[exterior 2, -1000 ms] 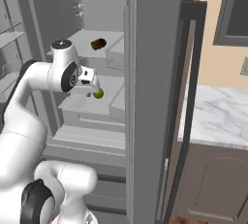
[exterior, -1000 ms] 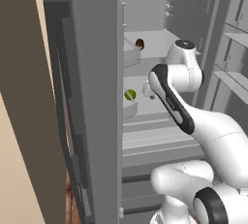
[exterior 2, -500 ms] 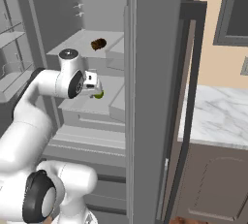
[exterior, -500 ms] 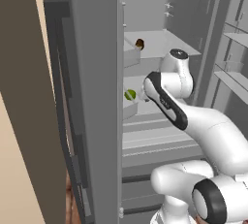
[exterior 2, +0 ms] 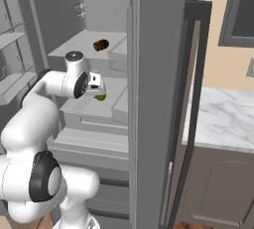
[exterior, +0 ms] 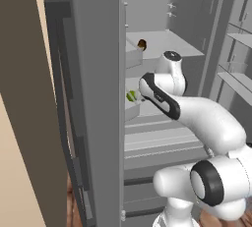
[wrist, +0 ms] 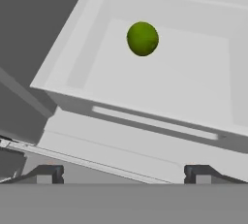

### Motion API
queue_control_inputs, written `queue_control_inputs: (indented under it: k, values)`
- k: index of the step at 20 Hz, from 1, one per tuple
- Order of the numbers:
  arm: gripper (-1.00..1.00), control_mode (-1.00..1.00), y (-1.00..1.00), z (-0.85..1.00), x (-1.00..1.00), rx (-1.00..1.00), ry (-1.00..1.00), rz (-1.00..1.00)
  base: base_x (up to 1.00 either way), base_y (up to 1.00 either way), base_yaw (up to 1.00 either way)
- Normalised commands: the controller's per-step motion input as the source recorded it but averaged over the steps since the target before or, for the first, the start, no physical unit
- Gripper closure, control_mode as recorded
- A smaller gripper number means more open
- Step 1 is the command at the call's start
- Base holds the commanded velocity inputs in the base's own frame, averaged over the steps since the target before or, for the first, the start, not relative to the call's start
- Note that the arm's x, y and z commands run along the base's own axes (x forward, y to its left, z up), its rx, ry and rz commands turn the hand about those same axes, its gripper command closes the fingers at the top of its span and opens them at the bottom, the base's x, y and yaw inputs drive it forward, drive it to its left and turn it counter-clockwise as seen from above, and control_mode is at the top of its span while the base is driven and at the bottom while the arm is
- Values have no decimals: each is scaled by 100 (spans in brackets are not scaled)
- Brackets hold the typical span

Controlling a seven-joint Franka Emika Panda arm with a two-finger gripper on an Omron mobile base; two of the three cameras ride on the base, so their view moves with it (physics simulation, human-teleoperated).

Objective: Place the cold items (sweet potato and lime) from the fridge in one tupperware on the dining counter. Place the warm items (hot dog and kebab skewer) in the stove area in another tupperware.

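The fridge [exterior: 162, 39] stands open in front of me. On its middle shelf [exterior 2: 82, 105] lies the bright green lime [exterior 2: 100, 96] [exterior: 131, 96], inside a pale shallow bin [wrist: 193, 82]. My gripper [exterior 2: 97, 88] hangs just above and short of the lime, jaws open and empty. In the hand view the lime [wrist: 142, 38] rests ahead of the gripper [wrist: 123, 174], whose fingertips [wrist: 46, 173] stand wide apart. One shelf higher sits the dark brown sweet potato [exterior: 141, 44] [exterior 2: 100, 44]. The white marble dining counter [exterior 2: 228, 119] shows at the right.
The open fridge door [exterior: 83, 98] rises close on the left, and the door's edge [exterior 2: 158, 99] blocks the left side of the shelves. Door racks [exterior: 236, 73] hang at the far right. Drawers [exterior: 152, 147] lie below the lime's shelf.
The arm has folded lower and the hand has sunk toward the lime's shelf. The jaws have spread slightly wider. Lime and sweet potato have not moved.
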Motion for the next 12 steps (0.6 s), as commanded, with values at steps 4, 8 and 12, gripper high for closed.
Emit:
queue_control_inputs:
  k: [4,8,12]
  values:
    - [-100,-100,16,-27,34,0,0,0,0,0,0]
    - [-100,-100,7,-29,33,0,0,0,0,0,0]
    - [-100,-100,0,-16,33,0,0,0,0,0,0]
